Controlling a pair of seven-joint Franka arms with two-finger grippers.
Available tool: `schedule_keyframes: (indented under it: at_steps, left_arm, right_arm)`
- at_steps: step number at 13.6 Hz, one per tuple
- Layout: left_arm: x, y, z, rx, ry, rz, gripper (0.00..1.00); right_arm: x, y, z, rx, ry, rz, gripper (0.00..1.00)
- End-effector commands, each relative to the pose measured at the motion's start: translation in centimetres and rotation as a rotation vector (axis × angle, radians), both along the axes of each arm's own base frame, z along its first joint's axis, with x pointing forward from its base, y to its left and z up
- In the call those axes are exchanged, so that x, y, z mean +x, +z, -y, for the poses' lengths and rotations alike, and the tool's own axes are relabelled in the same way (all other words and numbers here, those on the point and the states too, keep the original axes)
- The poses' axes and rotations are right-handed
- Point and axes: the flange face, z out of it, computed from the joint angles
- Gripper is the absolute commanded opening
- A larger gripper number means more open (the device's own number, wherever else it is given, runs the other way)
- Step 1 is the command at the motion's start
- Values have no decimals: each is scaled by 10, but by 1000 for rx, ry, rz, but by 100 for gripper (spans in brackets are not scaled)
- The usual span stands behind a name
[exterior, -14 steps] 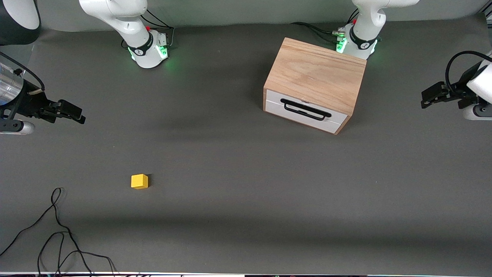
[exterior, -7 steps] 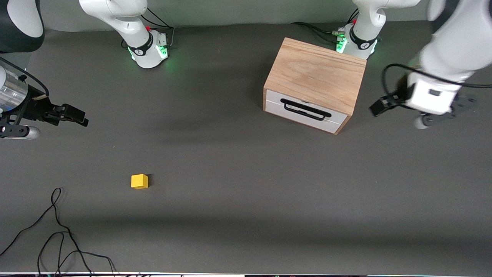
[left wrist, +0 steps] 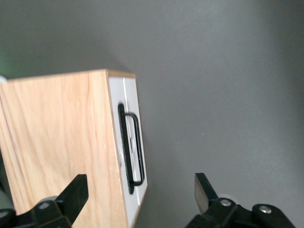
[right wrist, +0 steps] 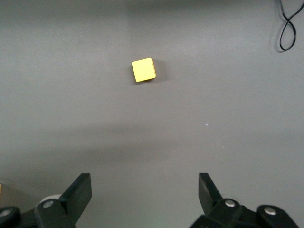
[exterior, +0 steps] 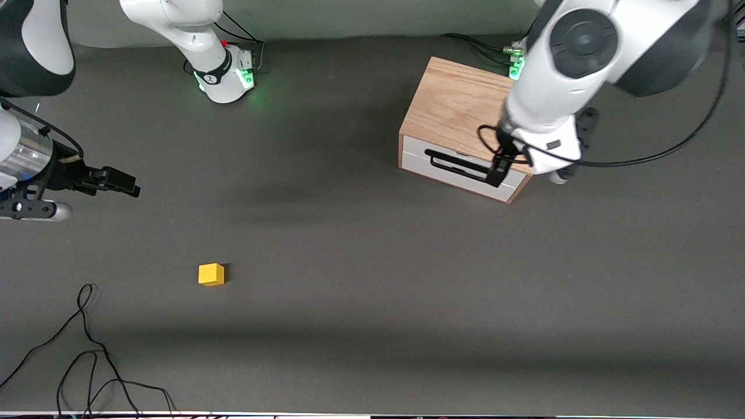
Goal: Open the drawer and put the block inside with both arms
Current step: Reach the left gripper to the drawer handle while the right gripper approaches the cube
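Observation:
The light wooden cabinet stands near the left arm's base, and its white drawer with a black bar handle is shut. My left gripper is open and empty, and hangs over the cabinet's front top edge at the handle's end. In the left wrist view the left gripper straddles that edge, above the drawer and handle. The yellow block lies on the table toward the right arm's end. My right gripper is open and empty above the table. The right wrist view shows the right gripper and the block apart.
Loose black cables lie on the grey table near the front edge at the right arm's end, nearer the front camera than the block. A loop of cable shows in the right wrist view.
My left arm has swung in from the table's end to hang over the cabinet's front edge. My right gripper has crept slightly toward the block. The block and the cabinet have not moved.

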Motion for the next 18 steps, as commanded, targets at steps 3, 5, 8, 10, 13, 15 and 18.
schedule_keyframes:
  at_steps: [3,5,8,10,13,15,18]
  left_arm:
    - [-2,-30,32,45,84,-40,100]
    - [2,-56,31,59,89,-66,100]
    - [7,-98,27,40,101,-40,100]
    - [10,-135,24,45,104,-56,100]
    - [9,-191,19,69,98,-60,100]
    - [3,-208,18,70,97,-66,100]
    - [0,-225,21,84,144,-80,100]
  right_arm:
    - [23,-37,-5,-11,21,14,100]
    - [31,-50,-13,-10,34,16,100]
    - [36,-66,-14,-8,34,2,100]
    - [36,-65,-14,-6,34,5,100]
    - [34,-61,-12,-6,29,3,100]
    - [36,-62,-12,-5,29,11,100]
    - [38,-64,-12,-4,28,19,100]
